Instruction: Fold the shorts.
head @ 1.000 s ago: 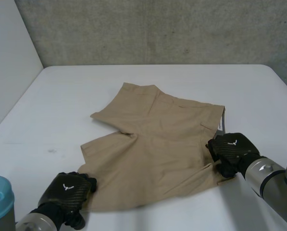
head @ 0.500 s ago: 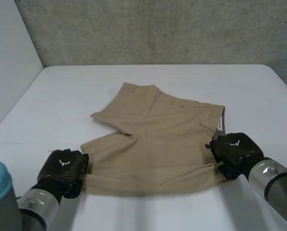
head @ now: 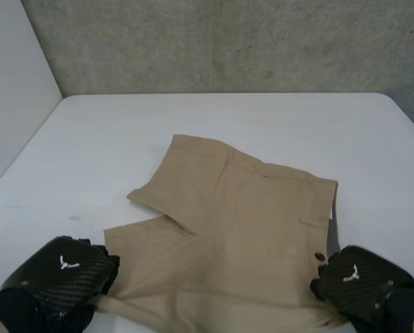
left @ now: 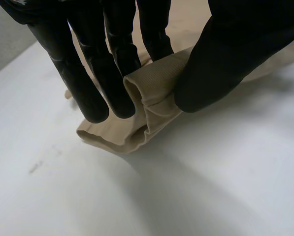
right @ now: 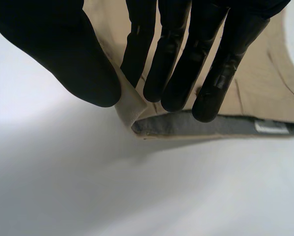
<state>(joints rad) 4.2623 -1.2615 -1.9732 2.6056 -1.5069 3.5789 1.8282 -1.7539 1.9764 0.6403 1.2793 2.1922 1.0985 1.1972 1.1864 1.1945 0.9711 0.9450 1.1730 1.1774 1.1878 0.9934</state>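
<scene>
The tan shorts (head: pixel 234 229) lie spread on the white table (head: pixel 123 132), mostly toward its near edge and about midway between its left and right sides, the waistband toward the right and the two legs toward the left. The left hand (head: pixel 61 274) is at the near-left corner of the shorts, on the hem of the nearer leg. In the left wrist view its thumb (left: pixel 225 54) and fingers (left: pixel 112 73) pinch a bunched fold of that hem (left: pixel 156 93), and the cloth there seems raised a little off the table, though that is hard to judge. The right hand (head: pixel 359 281) is at the near-right corner, on the end of the waistband, just beside a dark button (head: pixel 320 257). In the right wrist view its thumb (right: pixel 63 54) and fingers (right: pixel 179 64) close on the waistband corner (right: pixel 132 105), turning it up so that the grey lining (right: pixel 196 125) and a small white label (right: pixel 272 127) show. The far leg lies flat, pointing toward the table's far-left corner.
</scene>
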